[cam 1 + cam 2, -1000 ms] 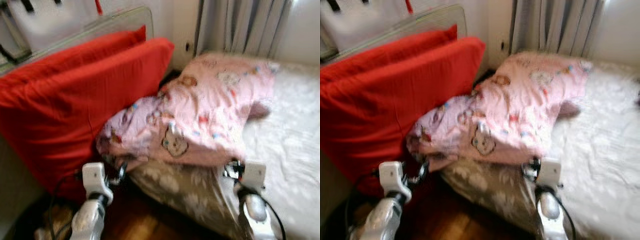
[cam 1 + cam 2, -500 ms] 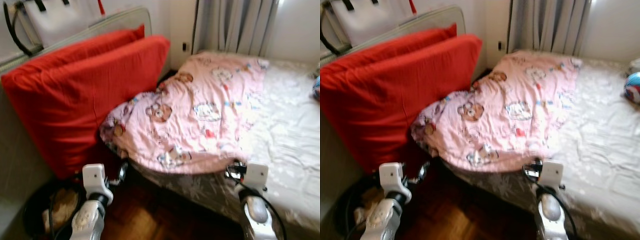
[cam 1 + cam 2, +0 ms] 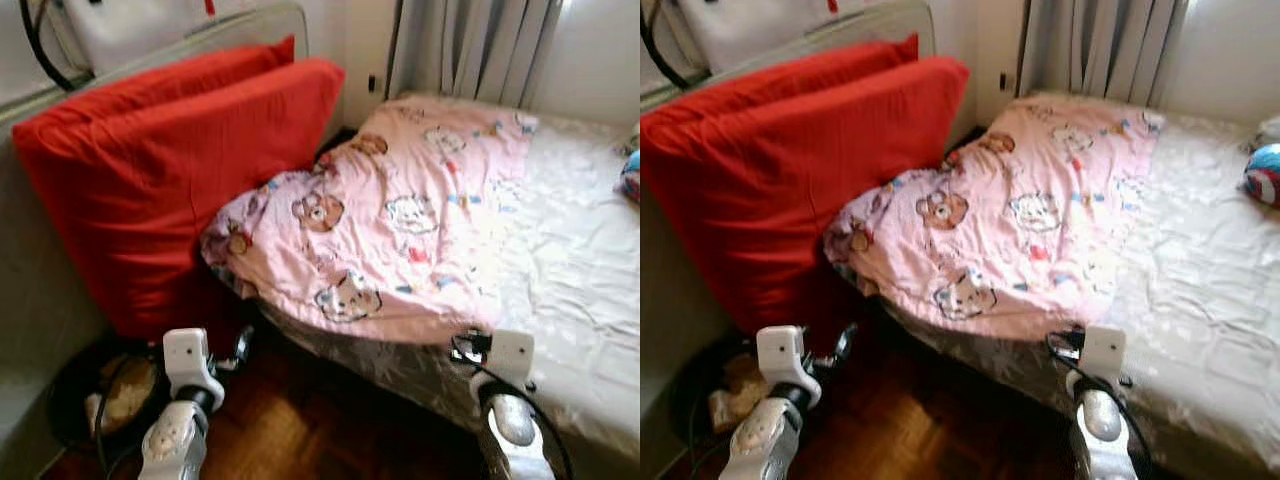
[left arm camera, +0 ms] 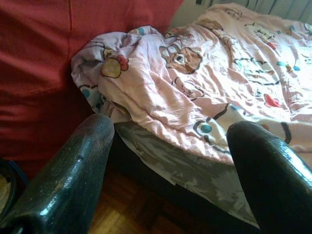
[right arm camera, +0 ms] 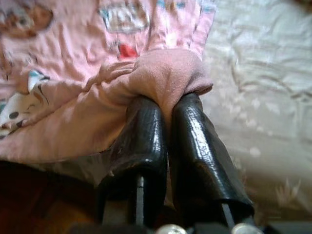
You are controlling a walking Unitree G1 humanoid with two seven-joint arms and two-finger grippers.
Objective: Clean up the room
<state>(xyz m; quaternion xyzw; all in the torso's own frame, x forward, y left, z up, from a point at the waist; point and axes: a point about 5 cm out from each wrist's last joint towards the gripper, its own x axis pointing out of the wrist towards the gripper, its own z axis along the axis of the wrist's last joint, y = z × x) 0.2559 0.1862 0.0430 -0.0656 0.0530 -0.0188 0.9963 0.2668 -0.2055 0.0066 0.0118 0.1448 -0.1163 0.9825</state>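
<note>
Right wrist view is showing the right hand point(image 5: 165, 114) pinching the blanket point(image 3: 400, 220) edge, left hand point(image 4: 170, 161) waiting wide, and bed point(image 3: 590, 260) remaining mostly unmade.

Head stereo pair looks forward and down from standing height over the bed point(image 3: 590, 300) corner, both eyes sharing the pink blanket point(image 3: 400, 230) and red cushion point(image 3: 150, 190). Left wrist camera faces the blanket edge from near (low angle). Right wrist camera sits closest, on the blanket fold.
</note>
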